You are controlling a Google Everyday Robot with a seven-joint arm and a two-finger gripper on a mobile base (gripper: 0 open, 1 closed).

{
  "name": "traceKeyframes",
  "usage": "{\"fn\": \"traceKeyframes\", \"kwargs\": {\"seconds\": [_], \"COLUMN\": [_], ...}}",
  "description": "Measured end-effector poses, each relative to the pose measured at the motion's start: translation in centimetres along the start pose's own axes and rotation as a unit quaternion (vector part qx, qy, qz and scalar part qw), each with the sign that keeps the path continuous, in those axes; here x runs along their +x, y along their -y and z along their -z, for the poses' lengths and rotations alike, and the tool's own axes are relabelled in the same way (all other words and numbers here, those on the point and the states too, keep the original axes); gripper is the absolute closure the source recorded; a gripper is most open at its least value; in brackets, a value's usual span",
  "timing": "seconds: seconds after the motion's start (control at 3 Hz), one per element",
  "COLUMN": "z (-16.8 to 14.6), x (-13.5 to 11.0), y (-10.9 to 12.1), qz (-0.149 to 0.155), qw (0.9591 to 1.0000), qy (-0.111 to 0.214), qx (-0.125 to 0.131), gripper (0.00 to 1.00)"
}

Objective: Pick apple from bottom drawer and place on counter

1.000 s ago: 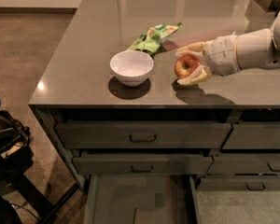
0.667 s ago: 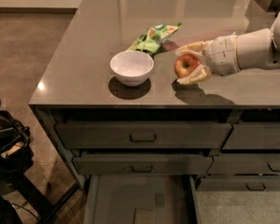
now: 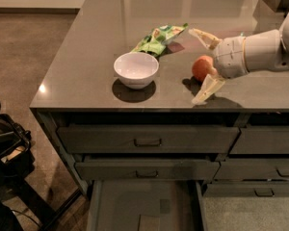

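The gripper [image 3: 192, 66] is released, its fingers spread wide either side of the apple [image 3: 201, 67], which sits on the desk [image 3: 86, 71] near the front edge. The apple's rear is hidden by the gripper. Ahead of the fingertips are a white bowl [image 3: 136, 70] and a green bag [image 3: 159, 38], print unreadable. Below, the open bottom drawer [image 3: 120, 206] is cut off.

The glossy grey worktop [image 3: 82, 66] carries three things. An apple [image 3: 203, 69] sits between the wide-spread fingers of the claw [image 3: 194, 66]. Out past the claw's fingertips stands a white bowl [image 3: 136, 70], and a green snack packet [image 3: 159, 39] lies near the farther fingertip, just behind the bowl.
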State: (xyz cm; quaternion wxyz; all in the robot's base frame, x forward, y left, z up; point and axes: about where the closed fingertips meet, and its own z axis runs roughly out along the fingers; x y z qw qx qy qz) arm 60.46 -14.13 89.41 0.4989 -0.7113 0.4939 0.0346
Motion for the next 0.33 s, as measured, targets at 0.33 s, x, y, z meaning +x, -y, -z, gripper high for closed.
{"fn": "traceKeyframes", "kwargs": {"seconds": [0.33], "z": [0.00], "x": [0.00], "y": [0.00], "qz": [0.000], "qw": [1.0000], "qy": [0.000], "qx": [0.000], "gripper": [0.00]}}
